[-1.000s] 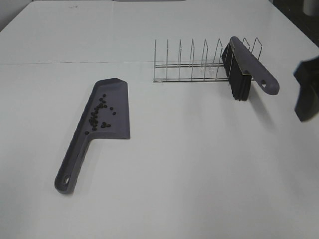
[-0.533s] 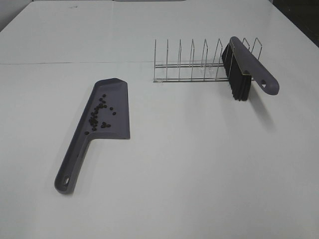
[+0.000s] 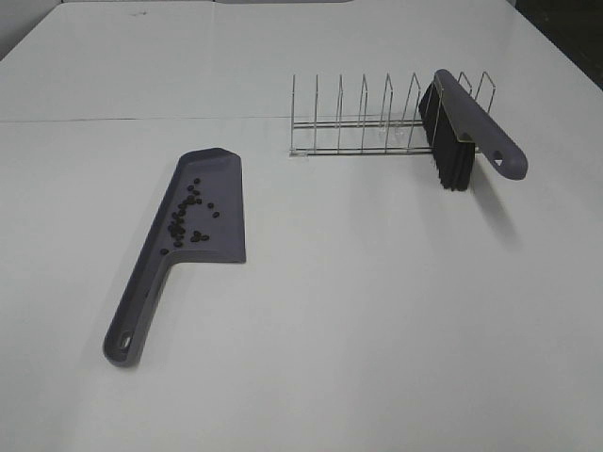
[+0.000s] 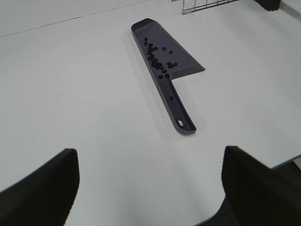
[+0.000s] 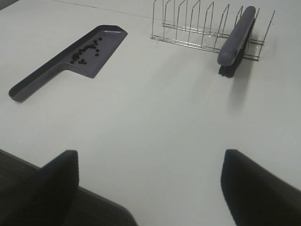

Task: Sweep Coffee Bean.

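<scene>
The grey-purple dustpan lies flat on the white table, handle toward the front left. The coffee beans lie in a loose cluster inside the pan; they also show in the left wrist view and the right wrist view. The brush, grey handle and black bristles, leans in the wire rack at the back right. Neither gripper shows in the high view. My left gripper is open and empty, far back from the dustpan. My right gripper is open and empty, far from the brush.
The table's front edge shows in both wrist views, near the left gripper and the right gripper. A seam line crosses the table behind the dustpan. The wire rack has several empty slots to the left of the brush.
One second ago the right gripper showed at the right edge of the high view; it has since drawn back out of that view. Dustpan, beans and brush have not moved.
</scene>
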Available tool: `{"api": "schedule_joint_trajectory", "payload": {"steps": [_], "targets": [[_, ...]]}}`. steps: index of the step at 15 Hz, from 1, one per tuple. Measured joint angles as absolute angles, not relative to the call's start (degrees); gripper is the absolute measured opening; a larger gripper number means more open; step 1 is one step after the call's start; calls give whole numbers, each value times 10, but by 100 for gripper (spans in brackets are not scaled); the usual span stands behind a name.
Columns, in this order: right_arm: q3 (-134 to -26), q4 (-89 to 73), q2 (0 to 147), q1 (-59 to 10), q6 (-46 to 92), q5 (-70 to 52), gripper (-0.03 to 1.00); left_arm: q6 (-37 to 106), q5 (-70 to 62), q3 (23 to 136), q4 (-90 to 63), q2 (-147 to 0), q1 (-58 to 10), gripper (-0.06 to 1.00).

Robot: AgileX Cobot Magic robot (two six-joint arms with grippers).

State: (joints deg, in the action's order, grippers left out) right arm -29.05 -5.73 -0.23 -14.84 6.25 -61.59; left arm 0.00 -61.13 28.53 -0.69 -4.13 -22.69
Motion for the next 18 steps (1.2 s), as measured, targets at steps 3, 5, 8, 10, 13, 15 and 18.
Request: {"api": "schedule_joint_trajectory", "payload": {"steps": [3,5,8,10,13,15,18], "targets": [[-290,-58,3,-148,66,-611,70,0,-611,285,-9,-41,-227,76],[-290,-58,4,-148,66,-611,70,9,-611,285,-16,-41,-227,76],[-290,-58,4,-148,66,-610,70,27,-611,285,-33,-41,-227,76],[-290,-58,4,-148,66,-610,70,29,-611,285,-35,-41,-227,76],[-290,-58,4,-148,66,-610,70,29,-611,285,-35,-41,-227,76],[-290,-58,4,-148,66,-610,70,29,-611,285,-35,-41,-227,76],[-290,-58,4,-148,66,-610,70,29,-611,285,-35,-41,-227,76]]}}
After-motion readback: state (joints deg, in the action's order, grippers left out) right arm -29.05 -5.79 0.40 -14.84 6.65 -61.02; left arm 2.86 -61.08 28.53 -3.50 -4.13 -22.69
